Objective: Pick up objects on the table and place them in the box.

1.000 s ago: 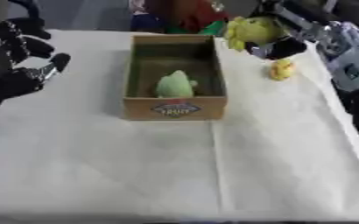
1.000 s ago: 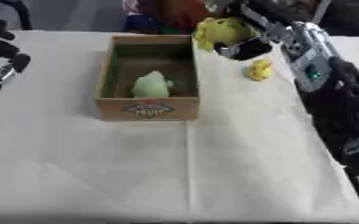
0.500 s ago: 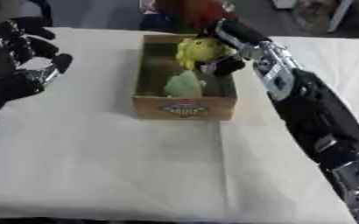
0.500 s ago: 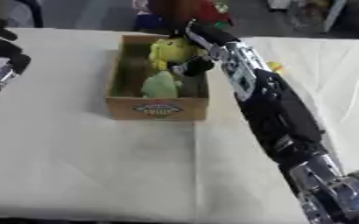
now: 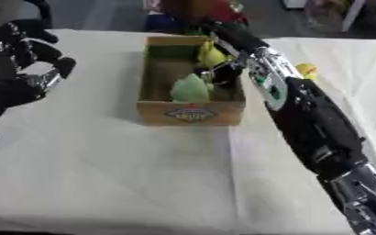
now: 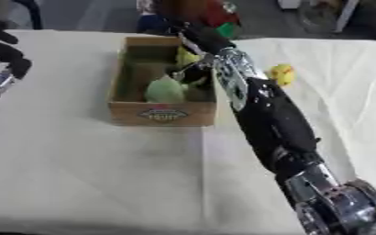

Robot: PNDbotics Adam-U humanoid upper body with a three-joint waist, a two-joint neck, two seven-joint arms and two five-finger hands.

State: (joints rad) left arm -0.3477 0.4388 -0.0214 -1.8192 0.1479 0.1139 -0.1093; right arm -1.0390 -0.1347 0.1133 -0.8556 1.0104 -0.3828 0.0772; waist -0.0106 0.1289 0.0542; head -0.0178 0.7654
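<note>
**One toy boxed, a second going in, one left on the cloth**

Right arm stretched across the cardboard box (image 5: 190,112), right hand (image 5: 221,69) down inside its far half. Opened, as far as can be made out, round a yellow-green object (image 5: 210,56) against the right inner wall; hard to tell whether already resting on the box floor or still just above it. Just let go, judging by the fingers opened about it.

Lying in the near half of the box, just beside the hand: a pale green object (image 5: 190,88), already delivered.

Out on the white tablecloth (image 5: 111,174), to the right of the box and well apart from it, beyond the forearm: a small yellow object (image 6: 282,73), untouched. Probably the last piece to fetch, since nothing else loose shows on the cloth.

At the left edge, raised off the table, left hand (image 5: 19,69) idle, fingers spread and lightly bent, holding nothing.

Roughly two thirds done by this reckoning: piece released, withdraw, then collect the yellow one.
</note>
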